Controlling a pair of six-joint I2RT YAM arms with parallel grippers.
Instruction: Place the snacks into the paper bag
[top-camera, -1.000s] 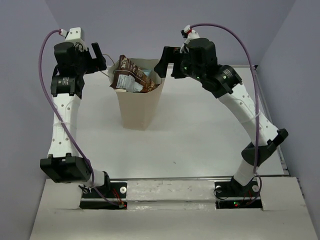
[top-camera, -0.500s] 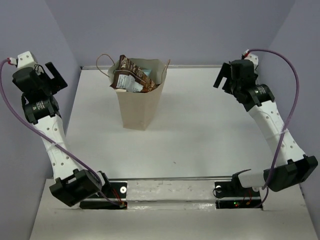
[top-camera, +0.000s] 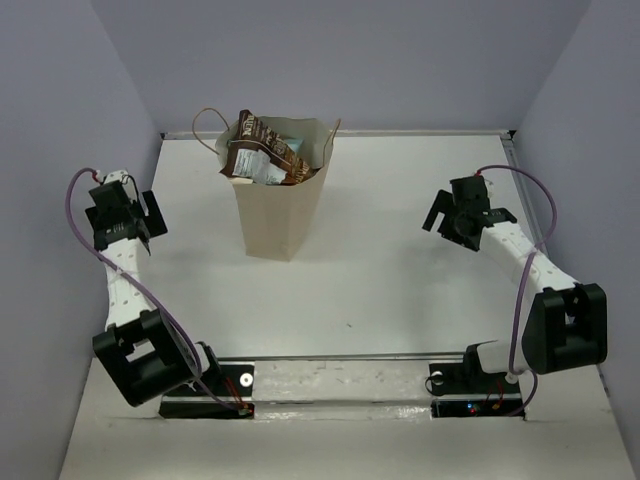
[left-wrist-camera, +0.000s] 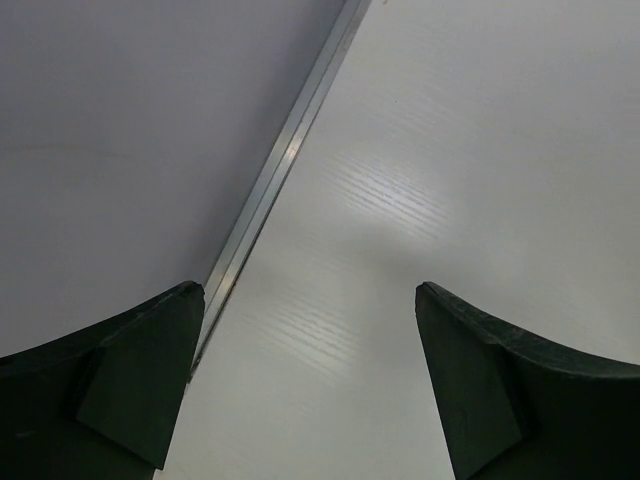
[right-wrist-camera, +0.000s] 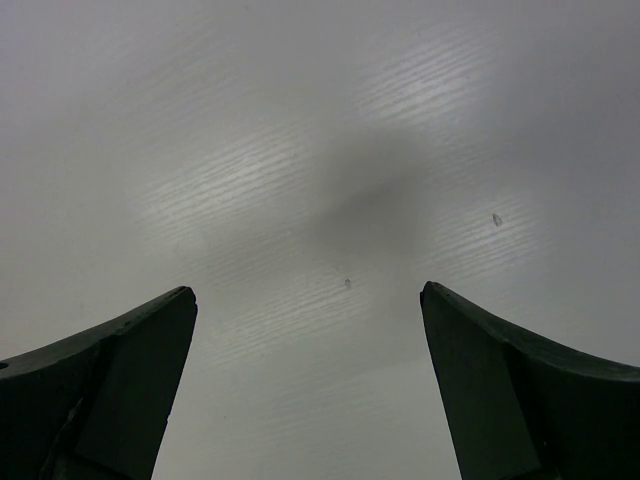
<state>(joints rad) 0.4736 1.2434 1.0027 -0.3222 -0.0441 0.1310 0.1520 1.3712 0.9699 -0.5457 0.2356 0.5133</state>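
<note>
The tall cream-tan paper bag (top-camera: 277, 205) stands upright at the back left of the table. Snack packets stick out of its top: a dark brown one (top-camera: 256, 138) and a brown and light blue one (top-camera: 268, 168). The orange and purple-blue packets are hidden. My left gripper (top-camera: 150, 214) is open and empty, low near the table's left edge, well left of the bag. In the left wrist view the left gripper (left-wrist-camera: 310, 290) shows bare table, the metal edge strip and grey wall. My right gripper (top-camera: 438, 211) is open and empty at the right, far from the bag. In the right wrist view the right gripper (right-wrist-camera: 308, 290) shows only bare table.
A metal edge strip (left-wrist-camera: 283, 165) runs along the table's left side against the grey wall. Grey walls close in the table at the back and both sides. The bag's brown cord handle (top-camera: 203, 122) loops out to its left.
Both arms have drawn back from beside the bag's top, swung outwards and come down low, the left to the left edge, the right to the right side. The bag and packets have not moved.
</note>
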